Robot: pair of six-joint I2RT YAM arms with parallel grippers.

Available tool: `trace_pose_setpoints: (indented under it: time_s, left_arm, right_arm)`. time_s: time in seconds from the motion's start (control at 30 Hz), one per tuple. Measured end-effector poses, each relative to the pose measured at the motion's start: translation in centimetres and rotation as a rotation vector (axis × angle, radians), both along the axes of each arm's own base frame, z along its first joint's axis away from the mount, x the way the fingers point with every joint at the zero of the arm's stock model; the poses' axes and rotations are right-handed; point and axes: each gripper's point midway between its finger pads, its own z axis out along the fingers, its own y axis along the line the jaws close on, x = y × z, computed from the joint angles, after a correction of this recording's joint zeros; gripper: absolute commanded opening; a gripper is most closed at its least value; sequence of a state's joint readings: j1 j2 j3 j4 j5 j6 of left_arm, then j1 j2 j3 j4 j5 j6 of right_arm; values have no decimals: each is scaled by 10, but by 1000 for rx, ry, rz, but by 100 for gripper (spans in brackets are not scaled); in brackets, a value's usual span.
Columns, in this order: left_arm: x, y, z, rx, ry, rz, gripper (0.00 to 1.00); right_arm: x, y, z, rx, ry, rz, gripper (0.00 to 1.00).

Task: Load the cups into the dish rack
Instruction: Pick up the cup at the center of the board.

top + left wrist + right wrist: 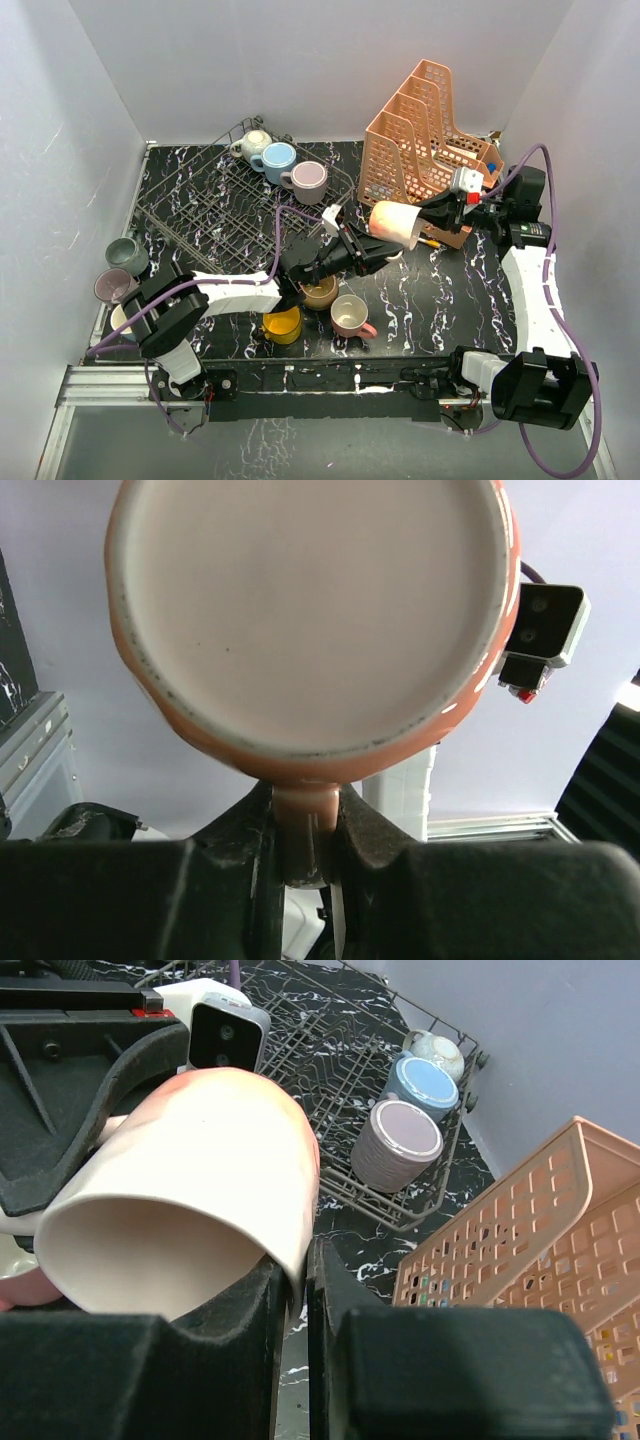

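A pink cup (398,224) hangs on its side in mid-air between both grippers, right of the dish rack (215,205). My left gripper (372,240) is shut on its handle (305,820); the cup's base (310,610) fills the left wrist view. My right gripper (432,212) is shut on the cup's rim wall (190,1190), one finger inside the mouth. Three cups stand in the rack's far corner: cream (252,146), blue (277,160) and lilac (308,177). They also show in the right wrist view, with the lilac one (398,1142) nearest.
The orange organizer (425,130) stands at the back right, just behind the right gripper. Tan (322,292), yellow (283,325) and pink (350,315) cups sit under the left arm. A grey-green cup (127,256) and a dark mauve cup (113,287) sit at the left edge.
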State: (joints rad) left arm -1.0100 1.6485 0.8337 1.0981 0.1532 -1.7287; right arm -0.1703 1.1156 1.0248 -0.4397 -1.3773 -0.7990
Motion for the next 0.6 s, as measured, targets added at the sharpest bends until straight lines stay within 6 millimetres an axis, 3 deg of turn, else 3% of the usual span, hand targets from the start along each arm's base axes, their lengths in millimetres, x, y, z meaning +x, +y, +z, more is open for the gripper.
trace_pose_setpoints:
  time_s: [0.07, 0.2, 0.27, 0.6]
  left_arm:
    - [0, 0, 2, -4, -11, -2, 0]
    - [0, 3, -2, 13, -52, -5, 0]
    - [5, 7, -6, 20, -72, 10, 0]
    - [44, 46, -22, 66, -117, 128, 0]
  right_arm:
    - [0, 0, 1, -8, -21, 6, 17]
    - [-4, 2, -1, -4, 4, 10, 52]
    - [-8, 5, -4, 4, 45, 15, 62]
    - [-23, 6, -14, 17, 156, -21, 82]
